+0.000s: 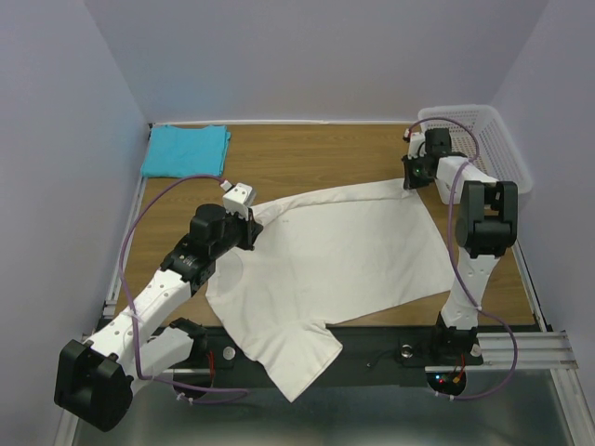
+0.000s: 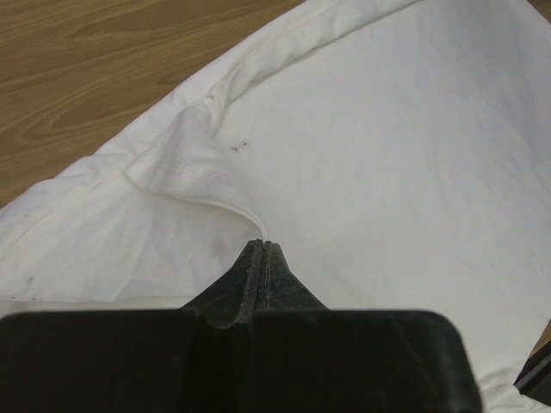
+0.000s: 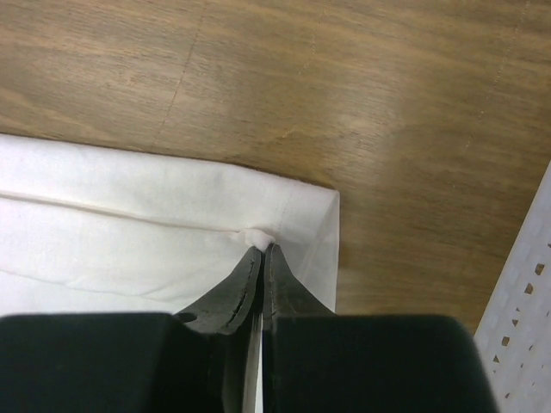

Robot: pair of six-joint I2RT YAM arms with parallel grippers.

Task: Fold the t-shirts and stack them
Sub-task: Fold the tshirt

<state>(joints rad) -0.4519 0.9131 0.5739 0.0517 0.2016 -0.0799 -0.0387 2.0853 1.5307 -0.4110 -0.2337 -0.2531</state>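
Observation:
The cream-white t-shirt (image 1: 344,251) lies spread across the middle of the table, one sleeve (image 1: 302,362) hanging over the near edge. My left gripper (image 1: 253,223) is shut on a fold of its cloth near the left shoulder; in the left wrist view the fold's edge (image 2: 207,194) runs into the closed jaws of the left gripper (image 2: 263,244). My right gripper (image 1: 410,182) is shut on a small pinch of cloth at the far right hem corner (image 3: 310,215), with the pinch bunched at the tips of the right gripper (image 3: 264,247). The turquoise-blue t-shirt (image 1: 186,150) lies folded at the back left.
A white mesh basket (image 1: 483,139) stands at the back right, close beside the right arm; its wall (image 3: 525,310) shows at the right edge of the right wrist view. Bare wood (image 1: 316,153) lies between the turquoise shirt and the basket. Purple cables (image 1: 149,218) loop off both arms.

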